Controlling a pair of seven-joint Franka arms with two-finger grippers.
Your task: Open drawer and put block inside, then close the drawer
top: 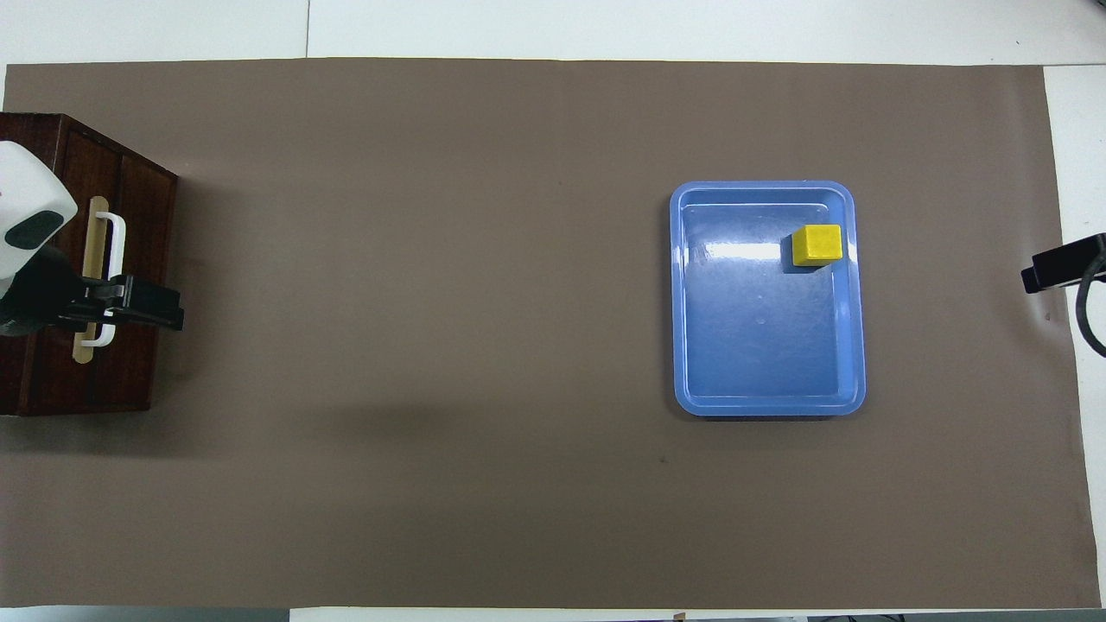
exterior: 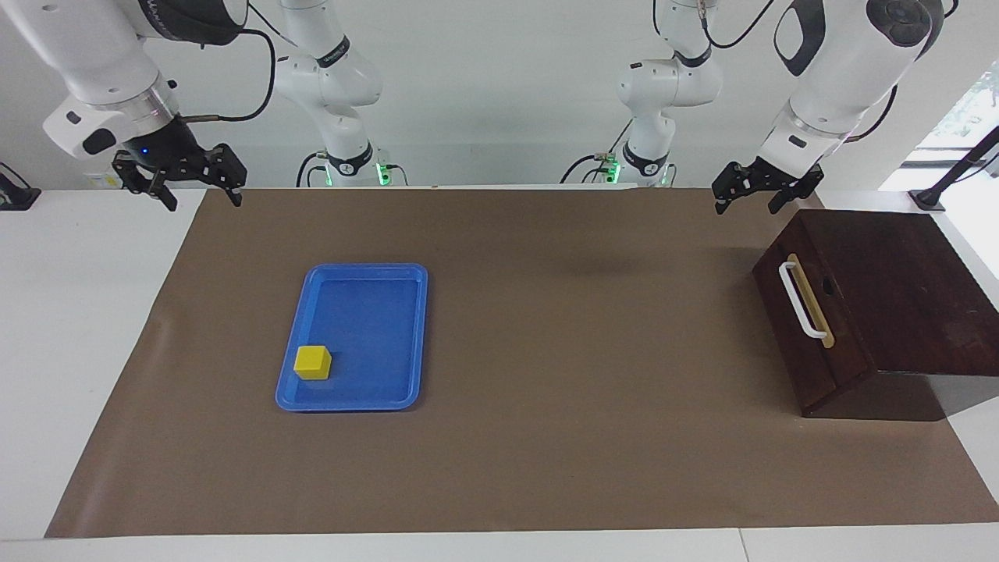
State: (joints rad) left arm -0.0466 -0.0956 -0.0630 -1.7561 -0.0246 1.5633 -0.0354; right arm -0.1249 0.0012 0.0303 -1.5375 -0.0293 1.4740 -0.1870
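Nothing is started: the drawer (exterior: 812, 312) is shut in its dark box at my left arm's end of the worktop, and the block (exterior: 313, 362) sits in the blue tray (exterior: 414, 336) toward my right arm's end, well apart from it. My left gripper (exterior: 755, 190) hangs above the box's edge nearest the tray, jaws wide and empty; my right gripper (exterior: 181, 176) waits over the worktop's bare edge, jaws wide too.

Opening comes first, I judge: left jaws must drop to the white handle (exterior: 798, 300) and straddle it. The handle's long axis runs toward and away from me, and the drawer front faces the tray, so the pull goes toward the tray.
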